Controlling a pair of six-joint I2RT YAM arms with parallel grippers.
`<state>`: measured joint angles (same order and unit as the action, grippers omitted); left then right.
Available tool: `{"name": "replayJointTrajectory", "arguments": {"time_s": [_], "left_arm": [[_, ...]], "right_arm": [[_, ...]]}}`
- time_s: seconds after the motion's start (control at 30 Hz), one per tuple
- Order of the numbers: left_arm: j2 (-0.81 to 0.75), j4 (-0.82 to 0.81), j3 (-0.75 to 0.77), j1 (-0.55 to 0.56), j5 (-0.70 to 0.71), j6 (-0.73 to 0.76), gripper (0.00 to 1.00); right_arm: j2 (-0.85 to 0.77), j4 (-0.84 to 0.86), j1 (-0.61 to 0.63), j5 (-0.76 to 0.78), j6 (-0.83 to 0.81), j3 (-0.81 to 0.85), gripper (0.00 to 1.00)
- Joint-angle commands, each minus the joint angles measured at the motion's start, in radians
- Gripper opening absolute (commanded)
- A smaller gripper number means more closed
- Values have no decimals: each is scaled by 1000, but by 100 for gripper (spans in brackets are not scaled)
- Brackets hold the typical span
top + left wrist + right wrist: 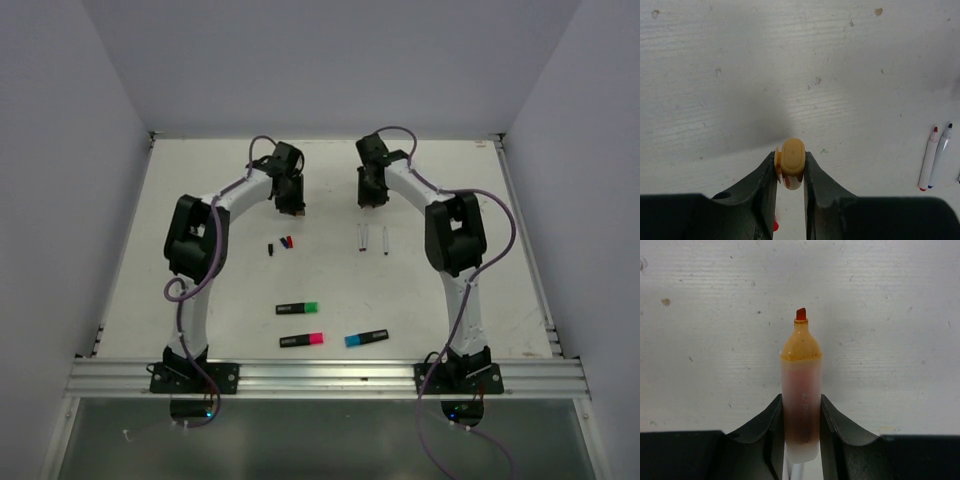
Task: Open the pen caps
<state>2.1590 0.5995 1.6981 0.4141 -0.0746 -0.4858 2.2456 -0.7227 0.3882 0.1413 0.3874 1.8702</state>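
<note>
**Top external view.** The left end effector (291, 207) and the right end effector (369, 197) hang over the far half of the counter (200, 220). They face each other and stand apart. What each one grips is too small to make out here.

Near the left one, three tiny caps (281, 243) lie in a loose cluster on the counter. Near the right one, two thin white pens (362, 238) lie side by side.

Closer to the arm bases lie three black highlighters with their caps on:
- the green-capped highlighter (297, 308)
- the pink-capped highlighter (301, 341)
- the blue-capped highlighter (366, 339)

**Left wrist view.** The jaws are narrowly parted and clamped on the orange cap (792, 159), pinching it by its sides. Its rounded closed end points away from the wrist, and the cap is held off the counter. At the right edge, the two thin pens lie together on the counter with their tips bare, one red and one dark.

**Right wrist view.** The jaws are clamped on the pale barrel of the peach-orange highlighter (801, 390). Its cap is off, and the red-orange chisel tip sticks out past the fingers, away from the wrist.
</note>
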Motion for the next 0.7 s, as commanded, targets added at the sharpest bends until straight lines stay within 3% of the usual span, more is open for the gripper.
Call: {"name": "replayJointTrajectory", "arguments": {"time_s": [0.0, 0.2, 0.4, 0.53, 0.67], "left_arm": [[19, 13, 48, -9, -10, 13, 4], [48, 31, 57, -9, 2, 6, 15], [67, 43, 57, -11, 16, 4, 26], [64, 45, 46, -12, 25, 3, 39], [56, 40, 28, -15, 30, -7, 45]], "right_arm": [[31, -21, 3, 40, -22, 47, 0], [78, -50, 3, 50, -25, 92, 4], [117, -86, 3, 50, -9, 132, 12], [103, -84, 3, 46, 2, 101, 19], [91, -77, 3, 35, 5, 80, 27]]}}
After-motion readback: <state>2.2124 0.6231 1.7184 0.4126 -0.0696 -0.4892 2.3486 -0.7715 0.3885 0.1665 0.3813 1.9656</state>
